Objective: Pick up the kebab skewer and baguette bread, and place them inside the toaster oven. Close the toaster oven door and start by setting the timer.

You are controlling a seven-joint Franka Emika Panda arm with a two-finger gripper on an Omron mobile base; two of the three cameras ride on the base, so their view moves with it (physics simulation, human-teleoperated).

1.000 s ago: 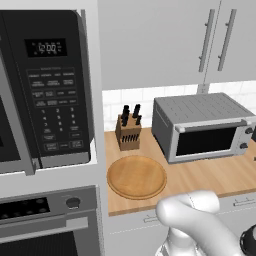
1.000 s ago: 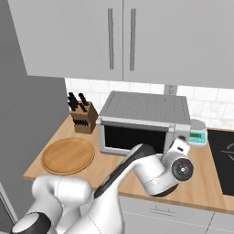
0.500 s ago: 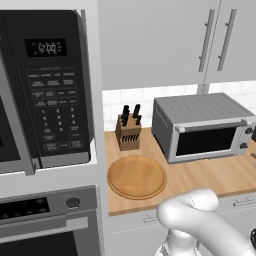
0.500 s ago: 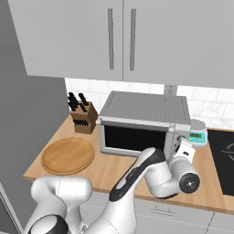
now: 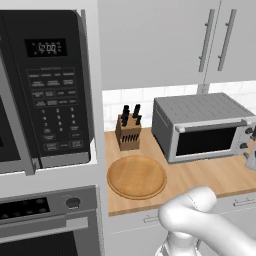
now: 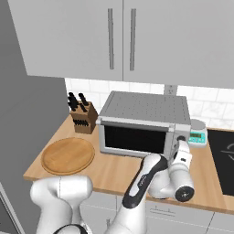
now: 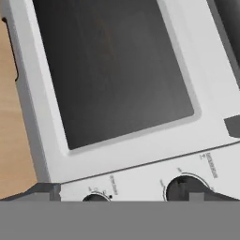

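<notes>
The toaster oven [image 6: 144, 119] stands on the counter, grey with a ribbed top [image 5: 200, 125]. Its dark glass door [image 6: 132, 139] is shut. My gripper [image 6: 179, 145] is at the oven's right front, close to the knob panel, and it also shows at the right edge of the left base view [image 5: 250, 159]. In the hand view the door [image 7: 108, 65] lies rolled sideways, with two dark knobs [image 7: 185, 187] just ahead of the gripper [image 7: 122, 193]. The jaws stand wide open with nothing between them. The kebab skewer and baguette bread are hidden.
A round wooden board [image 5: 136, 176] lies on the counter left of the oven, with a knife block [image 5: 128, 132] behind it. A black microwave [image 5: 50, 85] and a wall oven [image 5: 45, 220] stand at the left. A small scale [image 6: 197, 135] and a black cooktop [image 6: 221, 160] are on the right.
The hand has swung down and back, closer to the oven's knob panel. The jaws have stayed open. The oven has not moved.
</notes>
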